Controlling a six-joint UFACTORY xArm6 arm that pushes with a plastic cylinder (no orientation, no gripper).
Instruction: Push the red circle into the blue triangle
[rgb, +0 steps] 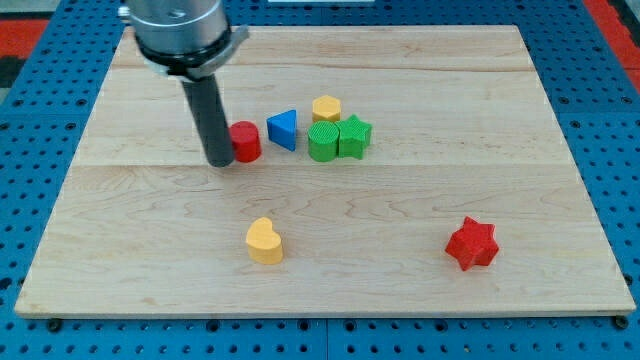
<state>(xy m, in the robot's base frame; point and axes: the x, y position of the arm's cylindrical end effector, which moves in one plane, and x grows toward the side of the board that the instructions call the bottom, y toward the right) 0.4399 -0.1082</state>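
red circle sits just left of the blue triangle, the gripperless rod's tip touching its left side, holding nothing; an off-centre push risks it slipping past toward the green circle.

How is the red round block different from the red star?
The red circle is round and smooth-edged; the red star has points. The red circle sits near the view's top left beside my tip, close to the blue triangle; the red star sits alone at the view's bottom right. Both are red.
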